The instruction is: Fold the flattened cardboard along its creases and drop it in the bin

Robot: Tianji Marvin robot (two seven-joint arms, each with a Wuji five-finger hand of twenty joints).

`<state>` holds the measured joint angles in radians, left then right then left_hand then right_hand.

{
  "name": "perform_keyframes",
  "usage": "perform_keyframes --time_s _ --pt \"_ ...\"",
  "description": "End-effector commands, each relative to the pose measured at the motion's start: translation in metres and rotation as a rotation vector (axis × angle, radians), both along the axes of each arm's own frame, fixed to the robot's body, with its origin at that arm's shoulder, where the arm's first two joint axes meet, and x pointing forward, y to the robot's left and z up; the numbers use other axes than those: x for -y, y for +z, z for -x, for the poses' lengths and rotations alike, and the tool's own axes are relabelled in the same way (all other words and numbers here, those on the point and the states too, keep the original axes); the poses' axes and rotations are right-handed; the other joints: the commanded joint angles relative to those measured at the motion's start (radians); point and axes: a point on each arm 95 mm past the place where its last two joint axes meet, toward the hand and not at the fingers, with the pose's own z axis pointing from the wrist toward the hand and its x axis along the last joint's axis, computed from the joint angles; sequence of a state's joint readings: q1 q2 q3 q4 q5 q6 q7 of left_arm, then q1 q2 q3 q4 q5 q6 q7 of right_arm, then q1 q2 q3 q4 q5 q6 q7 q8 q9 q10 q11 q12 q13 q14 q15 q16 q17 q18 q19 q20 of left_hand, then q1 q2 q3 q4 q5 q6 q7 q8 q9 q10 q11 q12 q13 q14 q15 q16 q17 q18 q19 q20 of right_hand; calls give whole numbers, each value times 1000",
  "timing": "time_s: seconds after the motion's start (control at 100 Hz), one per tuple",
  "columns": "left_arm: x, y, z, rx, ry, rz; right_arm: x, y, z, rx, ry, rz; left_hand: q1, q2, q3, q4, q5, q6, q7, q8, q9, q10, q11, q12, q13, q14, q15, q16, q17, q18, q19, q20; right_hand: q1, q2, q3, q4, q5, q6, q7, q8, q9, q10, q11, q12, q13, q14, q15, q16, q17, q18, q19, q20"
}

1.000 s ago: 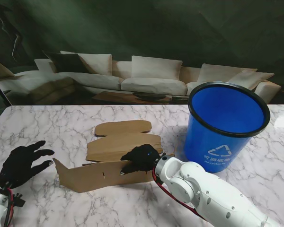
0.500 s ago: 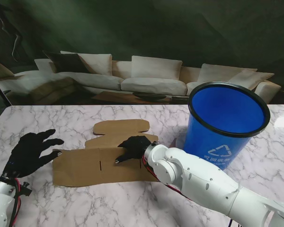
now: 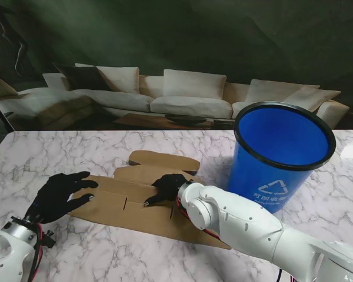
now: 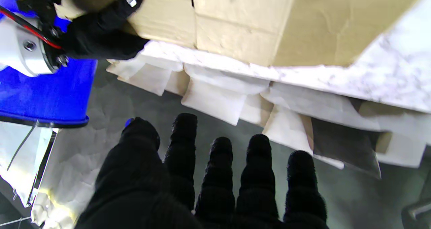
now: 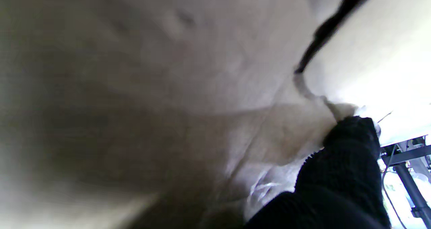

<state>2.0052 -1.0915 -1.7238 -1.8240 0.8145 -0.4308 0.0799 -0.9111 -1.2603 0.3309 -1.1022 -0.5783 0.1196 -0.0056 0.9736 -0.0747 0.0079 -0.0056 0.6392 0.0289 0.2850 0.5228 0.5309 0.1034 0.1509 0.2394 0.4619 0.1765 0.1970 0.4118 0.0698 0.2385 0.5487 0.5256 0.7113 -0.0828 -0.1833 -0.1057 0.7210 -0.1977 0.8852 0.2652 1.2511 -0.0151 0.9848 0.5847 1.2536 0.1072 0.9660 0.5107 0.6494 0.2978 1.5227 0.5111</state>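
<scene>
The brown cardboard (image 3: 135,205) lies folded over and nearly flat on the marble table (image 3: 59,153), with a smaller flap (image 3: 165,160) sticking out on its far side. My right hand (image 3: 165,188) rests palm down on the middle of the cardboard, fingers mostly closed and pressing on it. My left hand (image 3: 59,197) is open, its fingertips (image 3: 88,197) hovering over the cardboard's left edge. In the left wrist view my left hand (image 4: 215,175) has nothing between its fingers, and the cardboard (image 4: 269,20) lies ahead of it. Cardboard (image 5: 151,87) fills the blurred right wrist view.
The blue bin (image 3: 279,158) stands upright on the table just right of the cardboard, its mouth open; it shows as the blue bin (image 4: 43,94) in the left wrist view. A backdrop picturing a sofa (image 3: 188,94) hangs behind the table's far edge.
The upright panel held by my right hand has been folded down flat, and the cardboard has shifted right. My left hand has moved right to the cardboard's left edge.
</scene>
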Motion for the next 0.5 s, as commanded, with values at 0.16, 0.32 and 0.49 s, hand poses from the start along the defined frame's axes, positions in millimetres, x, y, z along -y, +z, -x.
perform_keyframes --time_s 0.16,0.32,0.49 --pt "24 -27 4 -141 -70 35 5 -25 4 -22 30 47 -11 46 -18 3 17 36 -10 9 88 22 40 75 65 17 77 86 11 16 143 67 169 26 154 46 -41 -87 24 -25 -36 -18 -42 -21 -28 -3 -55 -10 -26 8 -26 -15" --pt "37 -40 4 -210 -122 49 6 -28 5 -28 40 45 -16 55 -18 3 10 37 -14 4 71 24 27 72 55 21 70 90 11 6 159 68 171 22 155 47 -58 -94 28 -42 -48 -18 -63 -32 -39 -5 -79 -13 -36 5 -36 -17" --pt "43 -53 3 -272 -134 71 9 -31 5 -35 62 43 -20 66 -19 2 -3 42 -21 -2 63 25 20 66 44 22 52 78 2 4 141 48 162 27 155 48 -65 -107 32 -53 -72 -16 -94 -47 -67 -9 -115 -17 -75 -3 -66 -23"
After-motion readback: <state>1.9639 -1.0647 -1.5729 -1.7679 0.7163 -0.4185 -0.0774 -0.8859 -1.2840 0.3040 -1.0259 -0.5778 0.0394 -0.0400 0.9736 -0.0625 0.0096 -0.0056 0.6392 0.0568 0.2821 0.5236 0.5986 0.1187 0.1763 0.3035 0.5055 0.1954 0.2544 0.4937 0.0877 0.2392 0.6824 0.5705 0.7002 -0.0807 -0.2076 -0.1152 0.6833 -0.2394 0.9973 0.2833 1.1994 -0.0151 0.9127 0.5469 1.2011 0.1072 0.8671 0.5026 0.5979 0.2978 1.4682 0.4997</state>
